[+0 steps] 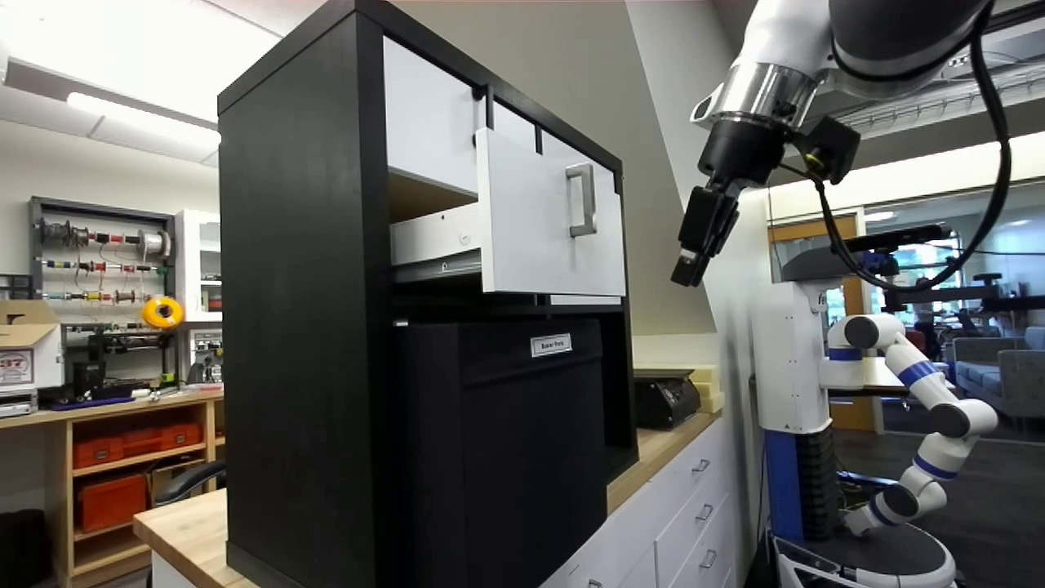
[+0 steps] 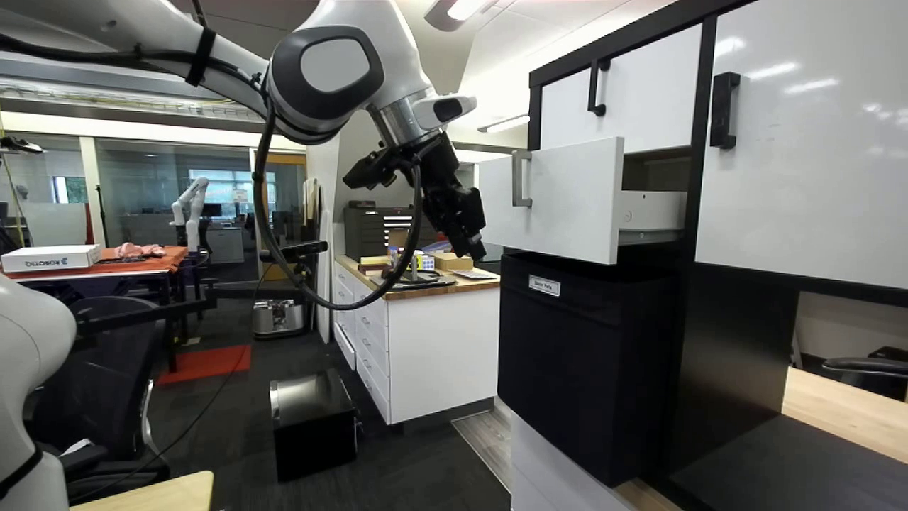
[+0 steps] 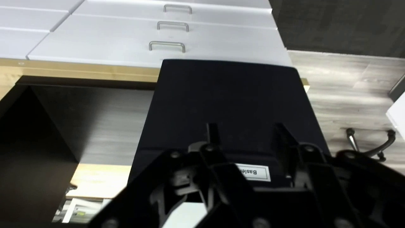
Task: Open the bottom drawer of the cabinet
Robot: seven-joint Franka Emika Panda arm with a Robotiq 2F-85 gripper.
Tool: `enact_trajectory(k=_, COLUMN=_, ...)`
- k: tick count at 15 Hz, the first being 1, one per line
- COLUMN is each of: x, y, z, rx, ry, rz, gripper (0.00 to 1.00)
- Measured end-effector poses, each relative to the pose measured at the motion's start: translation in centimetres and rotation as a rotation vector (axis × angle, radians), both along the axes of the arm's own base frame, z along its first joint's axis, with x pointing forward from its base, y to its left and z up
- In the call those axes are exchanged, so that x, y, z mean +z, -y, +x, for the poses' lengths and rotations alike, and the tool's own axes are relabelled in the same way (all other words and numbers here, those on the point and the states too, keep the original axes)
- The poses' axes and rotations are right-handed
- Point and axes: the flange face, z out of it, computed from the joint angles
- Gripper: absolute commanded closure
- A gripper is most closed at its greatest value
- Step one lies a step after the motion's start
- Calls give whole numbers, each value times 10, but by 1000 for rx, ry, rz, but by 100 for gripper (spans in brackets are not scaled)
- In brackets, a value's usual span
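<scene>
My pincer [image 3: 246,134] is about half open, nothing in it. Ahead of it, not touching, the bottom drawer [image 1: 529,220] sticks out of the cabinet [image 1: 294,286]; can't tell if it slides any further. Behind the pincer my arm [image 2: 340,67] reaches from above, slanting it down toward the cabinet.

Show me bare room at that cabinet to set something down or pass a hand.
Set-down room: the cabinet's base, where visible, between a black upright panel and light wood counter. Hand room: probably the air between gripper and open drawer. Crowded: beneath that drawer, where the black bin stands, and the far counter, holding boxes.
</scene>
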Motion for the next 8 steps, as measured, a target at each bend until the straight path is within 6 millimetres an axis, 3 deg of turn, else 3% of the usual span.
enact_trajectory(k=4, x=18, y=2, z=-7, rx=46, ry=-148, rz=10, gripper=0)
enact_trajectory(k=8, x=34, y=5, z=-8, rx=59, ry=-247, rz=10, gripper=0)
